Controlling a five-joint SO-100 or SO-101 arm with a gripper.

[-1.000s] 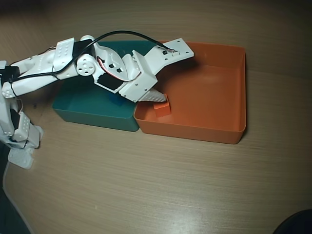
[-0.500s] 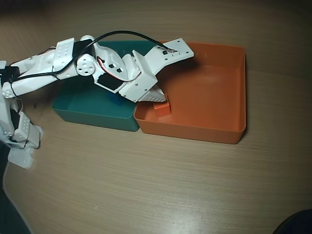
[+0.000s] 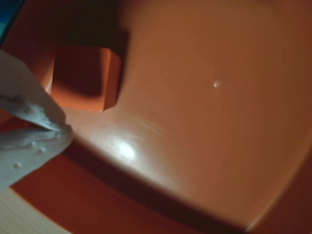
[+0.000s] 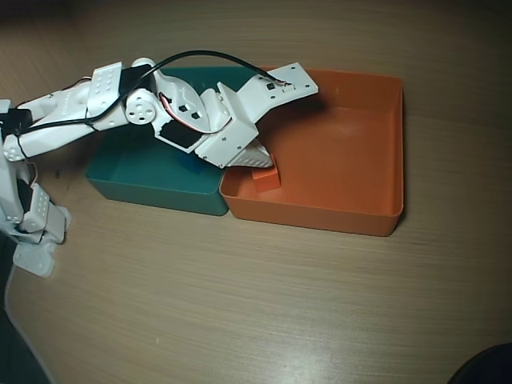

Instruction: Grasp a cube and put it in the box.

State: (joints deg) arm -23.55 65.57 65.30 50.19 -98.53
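Wrist view: the cube [image 3: 85, 78] lies on the floor of the box [image 3: 204, 126], upper left, partly shadowed. The gripper [image 3: 61, 130], cut off at the left edge, shows white fingertips pressed together, clear of the cube.

Overhead view: the gripper [image 4: 260, 158] overlaps the cube [image 4: 267, 178] near the box [image 4: 376, 144] wall; the arm hides part of the teal tray [image 4: 152, 180] on the table [image 4: 256, 304].

I see a light wood-grain table [image 4: 264, 312]. On it the orange box [image 4: 368, 220] and teal tray [image 4: 152, 192] sit side by side, apparently touching; the arm's base [image 4: 36, 228] stands at left.
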